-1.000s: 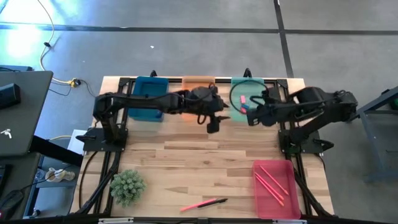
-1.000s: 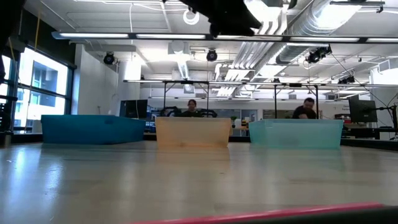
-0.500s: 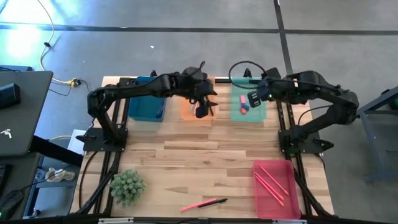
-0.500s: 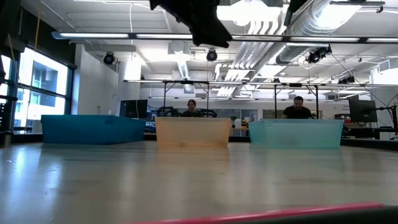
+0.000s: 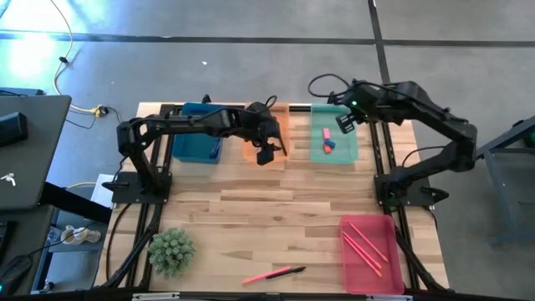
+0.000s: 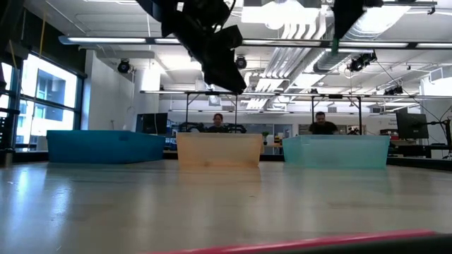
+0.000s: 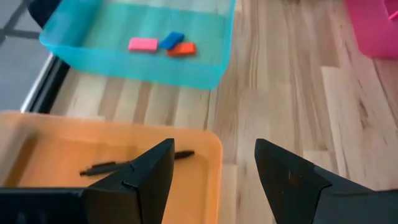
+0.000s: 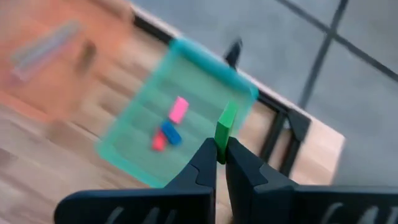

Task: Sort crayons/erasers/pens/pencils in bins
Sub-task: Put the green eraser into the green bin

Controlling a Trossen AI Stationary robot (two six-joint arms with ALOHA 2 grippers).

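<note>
My right gripper (image 5: 343, 125) hangs high over the green bin (image 5: 347, 155) and is shut on a green eraser (image 8: 226, 123). A pink eraser (image 8: 178, 109), a blue eraser (image 8: 169, 132) and a red-orange eraser (image 8: 158, 143) lie on that bin's floor. My left gripper (image 5: 266, 153) is open and empty over the near end of the orange bin (image 7: 205, 180), where a black pen (image 7: 137, 163) lies flat. The blue bin (image 5: 194, 142) stands at the far left. The red-pink bin (image 5: 355, 272) is at the near right. My right gripper pinches the green eraser by its upper end (image 8: 221, 146) between the two fingertips. The fingers point down at a slant. The rest of the eraser sticks out past the tips, lifted clear above the green bin.
Several long pink sticks (image 5: 365, 244) lie in the red-pink bin. A pink and black pen (image 5: 274, 272) lies on the table near the front edge, and a small green plant (image 5: 171, 251) stands at the near left. People show in the room behind the table.
My left gripper has gone from the open table toward the far and left edges, down to the orange bin's near end. My right gripper has gone toward the far edge with the green eraser and now stands over the green bin.
</note>
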